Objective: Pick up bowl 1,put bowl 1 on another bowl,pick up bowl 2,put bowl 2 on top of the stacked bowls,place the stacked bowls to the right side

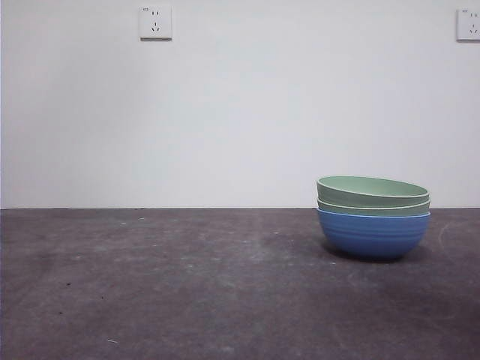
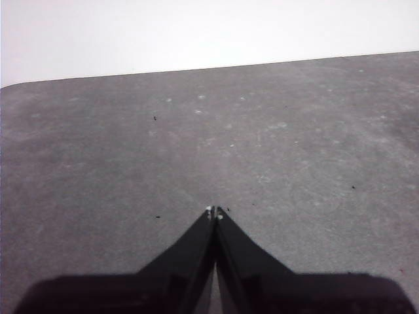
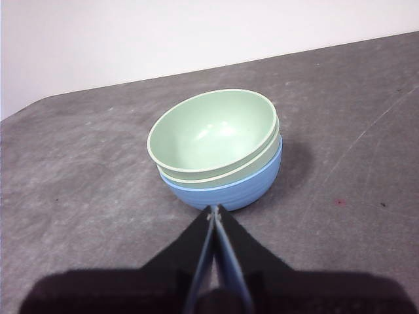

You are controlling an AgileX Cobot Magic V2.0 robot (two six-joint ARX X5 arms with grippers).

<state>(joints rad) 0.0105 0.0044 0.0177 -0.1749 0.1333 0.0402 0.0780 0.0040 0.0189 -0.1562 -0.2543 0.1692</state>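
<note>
The stacked bowls [image 1: 373, 217] stand on the table at the right in the front view: a blue ribbed bowl [image 1: 373, 235] with two sage-green bowls [image 1: 372, 191] nested in it, the top one slightly tilted. The right wrist view shows the same stack [image 3: 219, 147], with my right gripper [image 3: 214, 209] shut and empty just short of the blue bowl's side [image 3: 239, 190], not touching it. My left gripper [image 2: 215, 211] is shut and empty over bare table, far from the bowls. Neither arm shows in the front view.
The dark grey table [image 1: 187, 285] runs back to a white wall [image 1: 240, 112] with two sockets [image 1: 155, 22]. The table's rounded far corner [image 2: 13, 88] shows in the left wrist view.
</note>
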